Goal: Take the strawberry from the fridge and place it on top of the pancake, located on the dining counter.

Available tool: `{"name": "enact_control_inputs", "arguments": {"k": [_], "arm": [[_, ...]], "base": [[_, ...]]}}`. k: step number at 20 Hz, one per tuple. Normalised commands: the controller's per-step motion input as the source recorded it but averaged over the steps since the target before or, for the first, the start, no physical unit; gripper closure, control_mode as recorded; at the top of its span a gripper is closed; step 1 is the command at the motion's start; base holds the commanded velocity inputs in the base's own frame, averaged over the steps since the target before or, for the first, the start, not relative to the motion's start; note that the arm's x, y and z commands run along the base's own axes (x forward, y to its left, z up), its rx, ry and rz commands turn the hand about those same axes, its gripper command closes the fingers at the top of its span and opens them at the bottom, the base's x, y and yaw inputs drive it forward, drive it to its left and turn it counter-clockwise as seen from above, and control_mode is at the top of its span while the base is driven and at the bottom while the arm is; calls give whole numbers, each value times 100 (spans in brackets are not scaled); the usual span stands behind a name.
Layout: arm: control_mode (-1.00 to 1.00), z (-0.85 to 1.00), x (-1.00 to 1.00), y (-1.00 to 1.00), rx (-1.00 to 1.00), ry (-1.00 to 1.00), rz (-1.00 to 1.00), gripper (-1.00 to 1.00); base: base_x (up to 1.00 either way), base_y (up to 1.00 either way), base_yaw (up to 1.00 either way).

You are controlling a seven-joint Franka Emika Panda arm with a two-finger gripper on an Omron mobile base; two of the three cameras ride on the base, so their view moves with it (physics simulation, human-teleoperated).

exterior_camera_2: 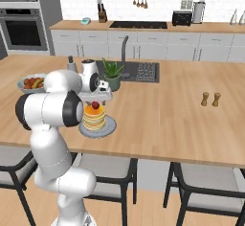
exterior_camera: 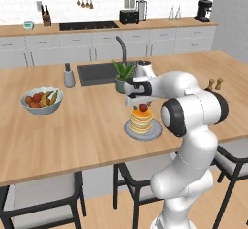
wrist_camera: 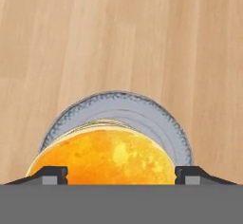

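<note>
Strawberry (exterior_camera: 143, 107) atop pancake (exterior_camera: 141, 120) on tabletop (exterior_camera: 72, 126); hand (exterior_camera: 139, 100) just above, fingers (wrist_camera: 52, 174) spread wide, holding nothing.

1. Large light wooden dining counter (exterior_camera: 72, 126): matt top with fine lengthwise grain.
2. Round grey plate (wrist_camera: 142, 114): smooth, ridged rim, faint sheen.
3. Tan-yellow pancake stack (wrist_camera: 109, 159): mottled, slightly glossy top.
4. Tiny dark-red strawberry (exterior_camera: 143, 107): smooth, shiny skin.
</note>
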Motion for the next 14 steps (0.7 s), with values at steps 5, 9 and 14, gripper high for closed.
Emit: {"name": "enact_control_inputs", "arguments": {"k": [5,9,14], "arm": [[-100,11,0,0,0,0,0,-100],[-100,51,-2,6,-7,-3,0,-100],[-100,81,-73,0,-3,-7,-5,-100]], "base": [[0,0,0],[0,0,0],[0,0,0]]}}
